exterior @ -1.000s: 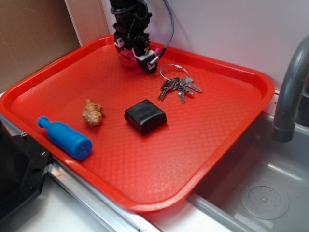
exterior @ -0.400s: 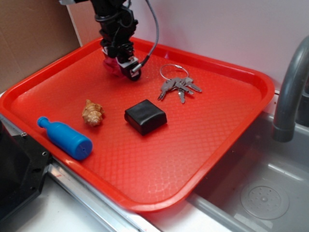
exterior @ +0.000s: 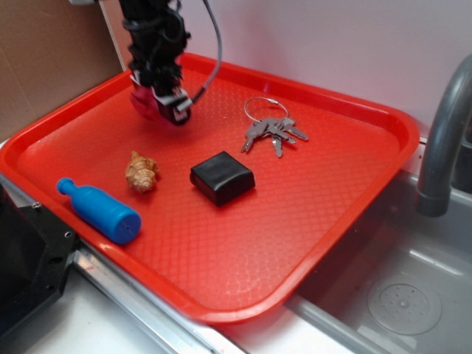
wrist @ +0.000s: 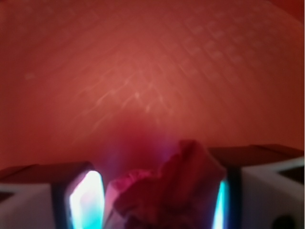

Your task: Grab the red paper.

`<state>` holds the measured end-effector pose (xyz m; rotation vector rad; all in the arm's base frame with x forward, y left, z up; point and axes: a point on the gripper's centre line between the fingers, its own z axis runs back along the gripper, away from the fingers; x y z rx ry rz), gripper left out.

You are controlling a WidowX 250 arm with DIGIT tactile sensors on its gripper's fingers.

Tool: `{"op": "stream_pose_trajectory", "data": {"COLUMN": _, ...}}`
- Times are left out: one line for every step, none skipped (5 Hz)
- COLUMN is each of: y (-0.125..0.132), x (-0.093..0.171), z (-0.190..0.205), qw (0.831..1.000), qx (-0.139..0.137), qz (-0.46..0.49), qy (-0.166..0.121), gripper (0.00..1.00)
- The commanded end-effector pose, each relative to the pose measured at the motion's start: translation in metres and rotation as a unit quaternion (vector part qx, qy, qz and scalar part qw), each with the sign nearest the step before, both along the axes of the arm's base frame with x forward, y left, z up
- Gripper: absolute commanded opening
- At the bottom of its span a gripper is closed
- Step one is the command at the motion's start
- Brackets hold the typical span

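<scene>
The red paper point(exterior: 147, 103), a crumpled crimson wad, is pinched between the fingers of my gripper point(exterior: 158, 105) over the back left part of the red tray point(exterior: 310, 214). In the wrist view the same red paper point(wrist: 167, 188) fills the gap between the two fingers point(wrist: 86, 195), and my gripper point(wrist: 155, 200) is shut on it. Blurred red tray surface point(wrist: 143, 71) fills the rest of that view. Whether the wad touches the tray cannot be told.
On the tray lie a tan seashell point(exterior: 141, 172), a blue bottle-shaped toy point(exterior: 101, 210), a black box point(exterior: 222, 178) and a bunch of keys point(exterior: 271, 130). A grey faucet point(exterior: 442, 140) and sink point(exterior: 398, 295) are at the right. Cardboard point(exterior: 51, 59) stands at the back left.
My gripper has travelled left along the tray's back part, carrying the red paper with it. The other objects have not moved.
</scene>
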<state>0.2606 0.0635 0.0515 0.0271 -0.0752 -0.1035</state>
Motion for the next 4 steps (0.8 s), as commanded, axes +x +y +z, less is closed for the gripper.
{"op": "stream_pose_trajectory", "data": {"y": -0.072, "x": 0.018, "z": 0.119, "qw": 0.995, "qx": -0.053, "qz": 0.057, "qy": -0.06, "gripper": 0.0}}
{"op": "stream_pose_trajectory", "data": {"y": -0.09, "x": 0.009, "z": 0.168, "qw": 0.994, "qx": -0.037, "qz": 0.078, "qy": -0.067, "gripper": 0.0}}
{"op": "stream_pose_trajectory", "data": {"y": -0.09, "x": -0.002, "z": 0.194, "qw": 0.992, "qx": -0.055, "qz": 0.091, "qy": -0.062, "gripper": 0.0}}
{"op": "stream_pose_trajectory", "data": {"y": -0.088, "x": -0.006, "z": 0.187, "qw": 0.991, "qx": -0.075, "qz": 0.101, "qy": -0.043, "gripper": 0.0}}
